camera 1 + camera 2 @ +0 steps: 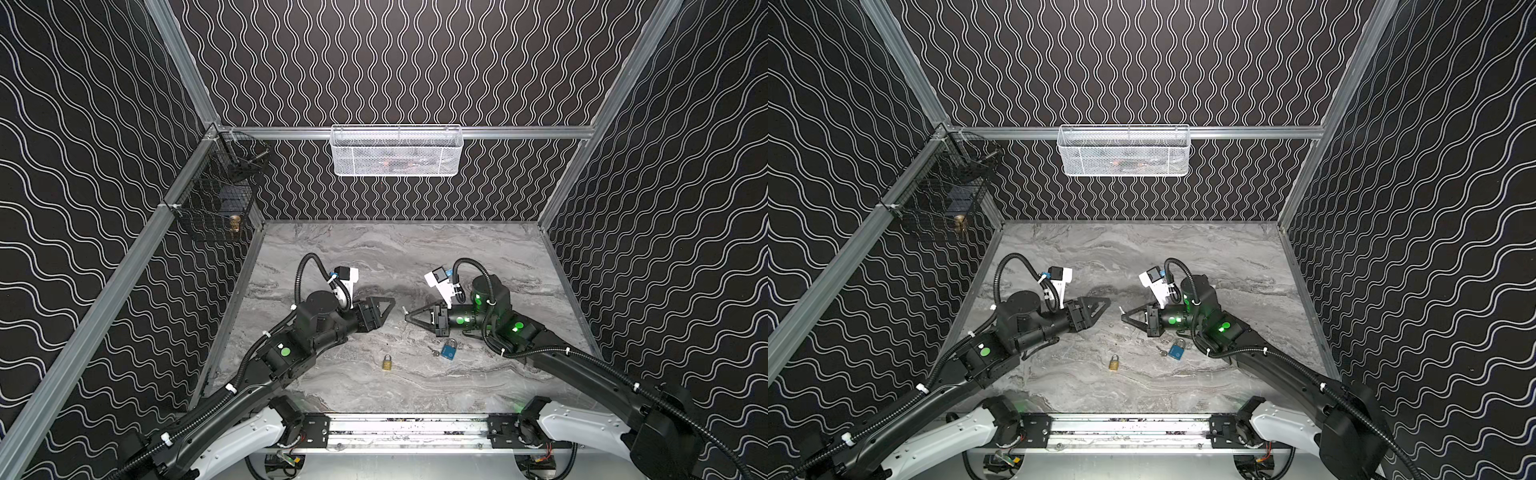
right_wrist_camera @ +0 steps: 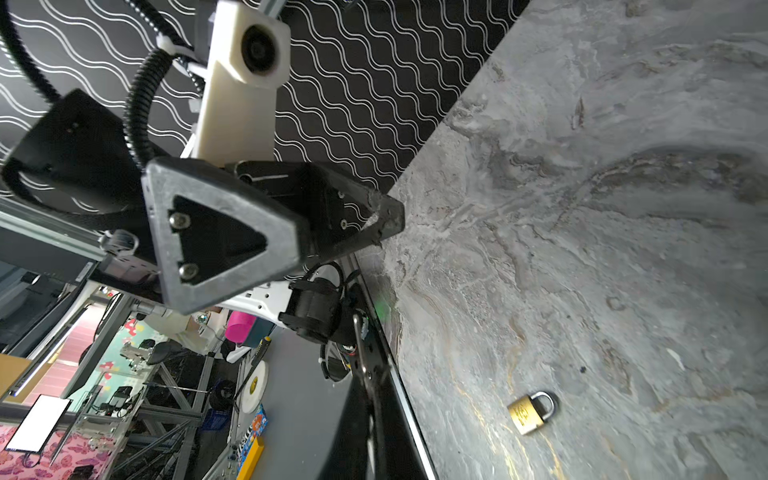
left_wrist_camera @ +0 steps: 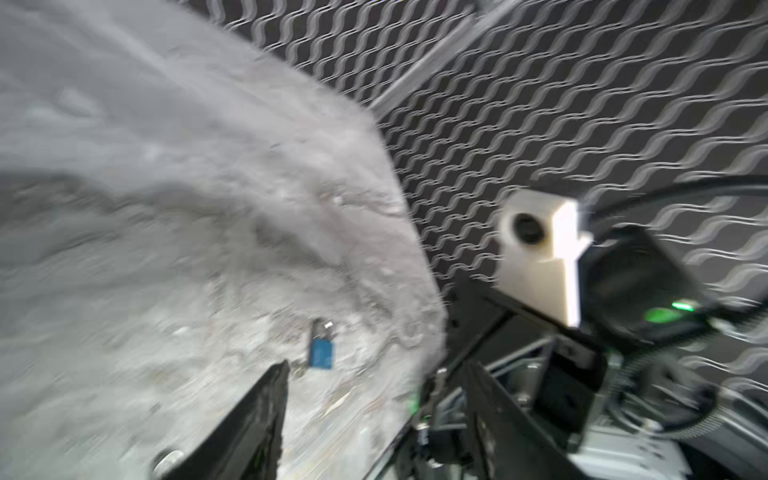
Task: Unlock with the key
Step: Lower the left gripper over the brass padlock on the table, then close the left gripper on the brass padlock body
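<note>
Two locks lie flat on the grey marble-look tabletop (image 1: pixel 478 257). In both top views the right tool (image 1: pixel 409 318) (image 1: pixel 1125 318) is clenched on a small silver key (image 1: pixel 404 310) (image 1: pixel 1121 310). The key pokes out past the tip of the tool. The small gold metal padlock (image 1: pixel 387 362) (image 1: pixel 1115 363) lies at about 7 o'clock from that tool, well apart from it. In the right wrist view this gold padlock (image 2: pixel 530 411) has its loop shut. The small blue padlock (image 1: pixel 449 351) (image 1: pixel 1177 351) lies nearer, at about 4 o'clock from the tip. Another little silver key (image 1: pixel 434 352) lies just beside it at its 9 o'clock. The left tool (image 1: pixel 386 309) (image 1: pixel 1102 309) faces the right tool, near it but not touching. It is released, with nothing in it. The gold padlock lies at 6 o'clock from it.
</note>
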Controlling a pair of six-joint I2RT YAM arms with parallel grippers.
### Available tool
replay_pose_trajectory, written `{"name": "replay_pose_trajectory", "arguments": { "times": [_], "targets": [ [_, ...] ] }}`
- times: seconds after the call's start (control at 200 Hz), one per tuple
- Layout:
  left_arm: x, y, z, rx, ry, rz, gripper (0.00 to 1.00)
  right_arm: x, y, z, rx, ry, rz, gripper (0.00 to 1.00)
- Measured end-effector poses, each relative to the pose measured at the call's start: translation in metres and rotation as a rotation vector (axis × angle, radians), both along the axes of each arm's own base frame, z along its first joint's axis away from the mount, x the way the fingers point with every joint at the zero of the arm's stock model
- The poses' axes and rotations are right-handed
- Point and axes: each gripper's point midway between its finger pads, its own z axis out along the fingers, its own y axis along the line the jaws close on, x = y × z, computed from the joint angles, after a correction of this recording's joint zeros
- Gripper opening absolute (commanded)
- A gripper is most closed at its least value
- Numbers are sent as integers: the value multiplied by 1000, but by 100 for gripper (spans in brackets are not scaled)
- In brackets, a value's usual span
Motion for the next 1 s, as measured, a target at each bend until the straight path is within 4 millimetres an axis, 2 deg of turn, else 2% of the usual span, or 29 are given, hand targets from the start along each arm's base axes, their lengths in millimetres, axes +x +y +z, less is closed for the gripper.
{"name": "replay_pose_trajectory", "arguments": {
  "times": [0.085, 0.25, 0.425, 0.516, 0.716, 1.001],
  "targets": [
    [-2, 6, -29, 91, 90, 41, 69, -4, -6, -16, -38, 30, -14, 0],
    [-19, 3, -95, 318, 272, 51, 70, -14, -18, -50, -108, 100, -26, 0],
    [-32, -8, -138, 531, 375, 45, 70, -29, -29, -88, -159, 186, -30, 0],
    [-39, -11, -160, 626, 426, 47, 70, -34, -34, -99, -173, 220, -36, 0],
    [-46, -19, -191, 766, 500, 58, 70, -40, -42, -118, -201, 270, -61, 0],
    [-47, -21, -221, 852, 580, 80, 65, -36, -50, -122, -205, 276, -95, 0]
  ]
}}
